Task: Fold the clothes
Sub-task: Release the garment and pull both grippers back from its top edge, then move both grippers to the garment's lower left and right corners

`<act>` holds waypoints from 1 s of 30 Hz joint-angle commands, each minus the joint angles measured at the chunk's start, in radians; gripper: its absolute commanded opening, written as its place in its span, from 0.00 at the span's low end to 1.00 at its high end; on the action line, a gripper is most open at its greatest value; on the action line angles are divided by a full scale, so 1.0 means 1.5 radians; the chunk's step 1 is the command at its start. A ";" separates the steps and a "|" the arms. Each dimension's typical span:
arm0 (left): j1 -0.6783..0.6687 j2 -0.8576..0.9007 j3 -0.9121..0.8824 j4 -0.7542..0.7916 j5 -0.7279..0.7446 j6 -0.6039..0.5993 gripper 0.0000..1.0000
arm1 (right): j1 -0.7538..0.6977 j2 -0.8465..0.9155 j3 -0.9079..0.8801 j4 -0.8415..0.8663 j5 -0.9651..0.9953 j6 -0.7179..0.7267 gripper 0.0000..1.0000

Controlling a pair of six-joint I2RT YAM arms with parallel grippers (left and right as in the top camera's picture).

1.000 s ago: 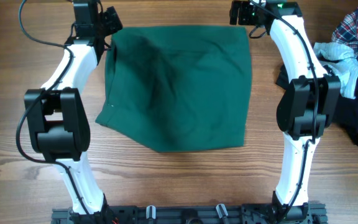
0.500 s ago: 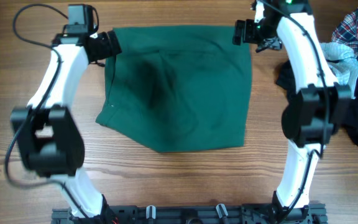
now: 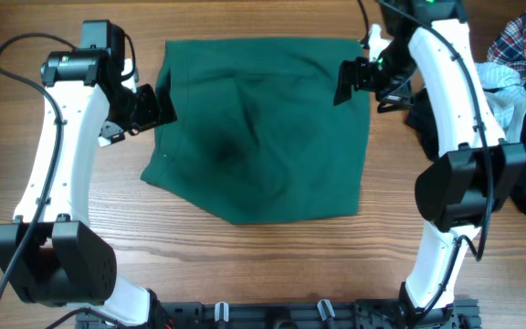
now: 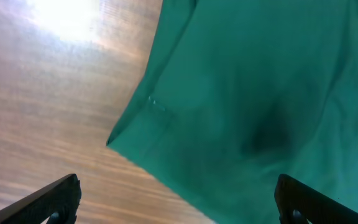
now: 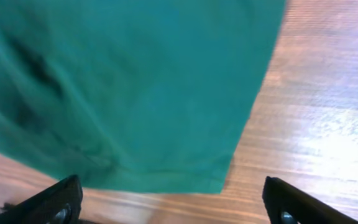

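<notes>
l tool (image 3: 152,107) & r tool (image 3: 348,80) both released, empty; pulled back from shirt (image 3: 263,137) far corners to side edges. shirt flat on bench (image 3: 245,265); next fold pending.

Close view down onto a green garment (image 4: 260,93) lying on a wooden table (image 4: 48,112). The cloth fills the right and upper part of the view, its left edge slanting down to a corner left of centre. A few tiny pale stitches sit near that edge, and a soft dark patch marks the fabric. Bright glare washes the wood at top left. The left gripper (image 4: 179,205) has its black fingertips (image 4: 55,200) spread wide at the bottom corners, holding nothing
</notes>
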 commanded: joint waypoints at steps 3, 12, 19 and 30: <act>0.002 -0.002 0.002 -0.025 0.006 0.023 1.00 | 0.017 -0.083 0.005 -0.003 0.021 0.035 0.92; 0.002 -0.137 0.002 0.038 0.016 0.015 1.00 | 0.017 -0.291 0.005 -0.003 0.118 0.080 0.92; 0.002 -0.266 0.002 -0.009 -0.061 -0.078 1.00 | 0.017 -0.443 -0.082 -0.003 0.117 0.103 0.91; 0.002 -0.315 -0.129 -0.003 -0.075 -0.161 1.00 | 0.017 -0.610 -0.580 0.161 0.053 0.204 0.91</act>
